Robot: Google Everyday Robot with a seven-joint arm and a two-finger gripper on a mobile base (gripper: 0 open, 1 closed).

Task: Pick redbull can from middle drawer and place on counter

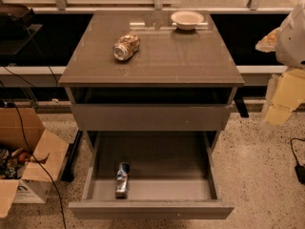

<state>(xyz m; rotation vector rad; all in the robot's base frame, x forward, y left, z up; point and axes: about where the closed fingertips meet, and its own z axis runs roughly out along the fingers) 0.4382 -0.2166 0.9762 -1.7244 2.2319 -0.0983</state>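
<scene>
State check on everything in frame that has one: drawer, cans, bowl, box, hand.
middle drawer: pulled open.
redbull can: lying on its side, front left of drawer floor.
gold-brown can: on its side on the counter.
bowl: upright, counter's far edge.
cardboard box: flaps open, on floor.
hand: right of counter, away from drawer.
</scene>
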